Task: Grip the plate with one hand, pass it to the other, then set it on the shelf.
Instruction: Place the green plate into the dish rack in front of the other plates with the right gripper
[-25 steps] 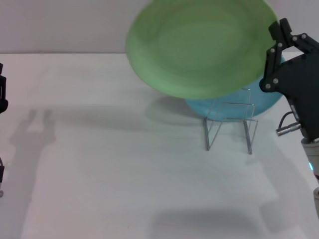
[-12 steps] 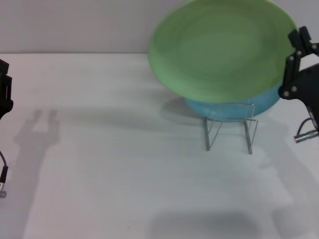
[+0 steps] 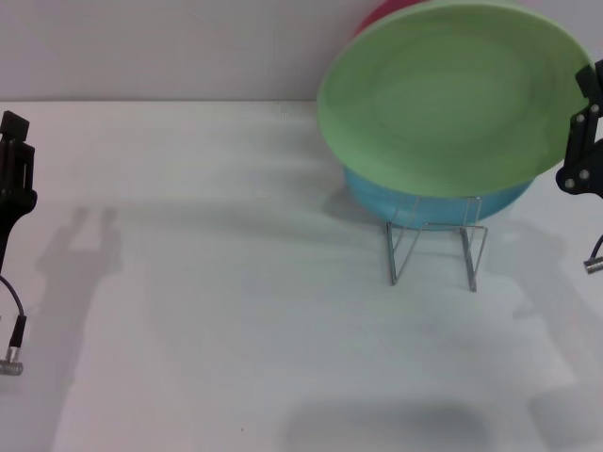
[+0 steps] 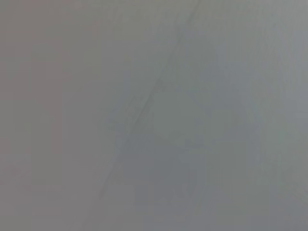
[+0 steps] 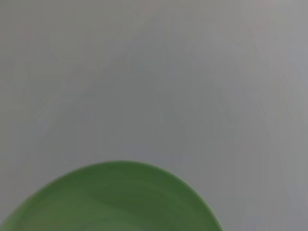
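I have the plate [image 3: 452, 99] up in the air, tilted with its face toward me, held at its right edge by the right gripper [image 3: 586, 141]. Its jaws are closed on the plate's rim, though the contact itself sits at the picture's border and I only see part of the black linkage. The plate hangs directly above the shelf [image 3: 435, 237], overlapping a teal-blue plate [image 3: 429, 202] that already stands in the wire loops; a sliver of a reddish plate [image 3: 382, 16] peeks out behind its upper edge.

What the next move turns on, as I judge it: the plate lies to the left of the right jaws, with the free slot of the shelf below and slightly nearer me than the teal-blue plate. To seat it I would have to bring the rim down into the front loops, more upright than it is now, without knocking the plate behind. The right arm is plainly the nearer one. The left gripper [image 3: 14, 169] sits far off at the left edge of the desk [image 3: 207, 311], well apart from everything; I cannot tell how its jaws stand.

The right wrist view adds only the green rim [image 5: 115, 202] against a blank background. The left wrist view shows nothing but grey, so the head view carries the placement.
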